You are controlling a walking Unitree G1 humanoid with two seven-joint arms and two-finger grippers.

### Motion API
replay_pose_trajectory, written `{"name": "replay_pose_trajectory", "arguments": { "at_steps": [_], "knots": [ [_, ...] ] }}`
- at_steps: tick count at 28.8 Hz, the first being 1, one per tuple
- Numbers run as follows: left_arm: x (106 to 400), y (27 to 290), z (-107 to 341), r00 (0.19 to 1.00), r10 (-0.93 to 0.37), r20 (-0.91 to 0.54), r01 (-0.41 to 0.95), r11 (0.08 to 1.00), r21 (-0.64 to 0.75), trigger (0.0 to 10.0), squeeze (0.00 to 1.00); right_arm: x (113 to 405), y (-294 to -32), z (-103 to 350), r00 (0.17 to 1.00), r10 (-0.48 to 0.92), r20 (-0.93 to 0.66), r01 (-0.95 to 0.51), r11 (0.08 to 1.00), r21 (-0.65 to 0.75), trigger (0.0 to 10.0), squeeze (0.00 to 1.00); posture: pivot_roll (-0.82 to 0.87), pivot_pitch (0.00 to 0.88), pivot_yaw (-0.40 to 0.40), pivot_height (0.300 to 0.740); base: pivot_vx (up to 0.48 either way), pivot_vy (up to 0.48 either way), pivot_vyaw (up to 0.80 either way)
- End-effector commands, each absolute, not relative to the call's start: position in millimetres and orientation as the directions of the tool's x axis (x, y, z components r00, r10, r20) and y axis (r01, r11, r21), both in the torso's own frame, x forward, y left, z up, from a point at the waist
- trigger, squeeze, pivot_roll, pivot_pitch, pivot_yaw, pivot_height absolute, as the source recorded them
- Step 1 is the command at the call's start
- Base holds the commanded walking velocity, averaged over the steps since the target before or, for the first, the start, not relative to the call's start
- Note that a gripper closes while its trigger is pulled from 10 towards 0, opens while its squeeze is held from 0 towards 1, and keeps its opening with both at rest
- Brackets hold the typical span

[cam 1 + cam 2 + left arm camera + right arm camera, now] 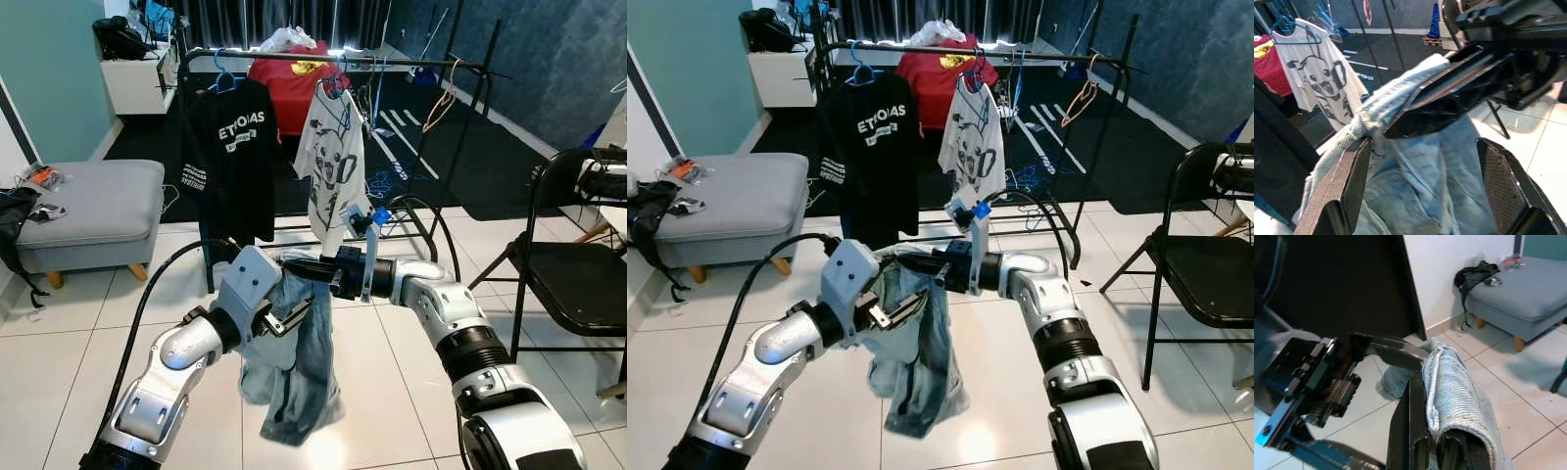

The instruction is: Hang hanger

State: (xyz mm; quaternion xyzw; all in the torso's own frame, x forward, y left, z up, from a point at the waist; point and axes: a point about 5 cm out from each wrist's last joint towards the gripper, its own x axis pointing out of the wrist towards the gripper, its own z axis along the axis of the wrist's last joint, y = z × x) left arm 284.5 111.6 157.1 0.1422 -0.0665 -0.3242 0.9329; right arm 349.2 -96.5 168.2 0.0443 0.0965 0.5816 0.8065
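— Tiled white floor [59, 352], grey ottoman [88, 211] off to the left, black garment rack [411, 64] across the back, folding chair [578, 264] at the right.

— And the grippers?

— Left gripper [294, 315] out front with fingers spread wide, clamped on nothing, denim between them. Right gripper [306, 266] just beside it, fingers pinched tight on the folded top edge of the jeans [299, 377], legs dangling towards the floor.

— Hanger?

— Blue hangers hung behind the right wrist, touching it or not impossible to tell. On the rail.

— Risks?

— Probably slippage: thick fold, narrow pinch, heavy cloth.

— Any writing?

— Black T-shirt [230, 162] carried white print, roughly "ETUDIAS", unsure. White T-shirt [333, 162] bore a cartoon face, no words legible.
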Motion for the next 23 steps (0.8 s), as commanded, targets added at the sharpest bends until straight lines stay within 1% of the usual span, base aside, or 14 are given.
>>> {"name": "replay_pose_trajectory", "arguments": {
  "at_steps": [1, 4, 5, 7, 8, 9, 23],
  "knots": [
    [288.5, 122.4, 153.4, 0.814, -0.581, 0.002, 0.551, 0.774, 0.313, 10.0, 0.0, 345.8, -95.2, 175.2, 0.263, 0.962, -0.072, -0.947, 0.272, 0.171, 10.0, 0.0, 0.05, 0.0, -0.08, 0.74, 0.0, 0.0, 0.0],
    [288.8, 128.0, 153.9, 0.818, -0.575, 0.0, 0.548, 0.779, 0.304, 10.0, 0.0, 344.5, -96.9, 174.9, 0.257, 0.963, -0.079, -0.948, 0.267, 0.172, 10.0, 0.0, 0.05, 0.0, -0.075, 0.74, 0.0, 0.0, 0.0],
    [288.8, 129.2, 153.9, 0.815, -0.58, -0.004, 0.554, 0.776, 0.301, 9.1, 0.0, 345.2, -97.5, 175.3, 0.264, 0.961, -0.08, -0.946, 0.274, 0.17, 10.0, 0.0, 0.05, 0.0, -0.073, 0.74, 0.0, 0.0, 0.0],
    [288.8, 129.2, 153.9, 0.815, -0.58, -0.004, 0.554, 0.776, 0.301, 9.1, 0.0, 345.2, -97.5, 175.3, 0.264, 0.961, -0.08, -0.946, 0.274, 0.17, 10.0, 0.0, 0.05, 0.0, -0.073, 0.74, 0.0, 0.0, 0.0],
    [288.9, 129.4, 154.0, 0.806, -0.592, -0.009, 0.568, 0.768, 0.297, 3.0, 0.0, 346.0, -97.8, 175.7, 0.271, 0.959, -0.08, -0.945, 0.281, 0.169, 10.0, 0.0, 0.05, 0.0, -0.073, 0.74, 0.0, 0.0, 0.0],
    [289.0, 129.3, 154.3, 0.799, -0.602, -0.012, 0.578, 0.761, 0.296, 0.0, 0.0, 346.4, -98.0, 176.0, 0.275, 0.958, -0.08, -0.944, 0.284, 0.169, 10.0, 0.0, 0.05, 0.0, -0.074, 0.74, 0.0, 0.0, 0.0],
    [284.4, 125.3, 151.0, 0.765, -0.643, -0.037, 0.627, 0.729, 0.275, 0.0, 0.0, 347.6, -101.1, 180.3, 0.286, 0.955, -0.081, -0.94, 0.296, 0.17, 10.0, 0.0, 0.05, 0.0, -0.074, 0.74, 0.0, 0.0, 0.0]
  ]
}}
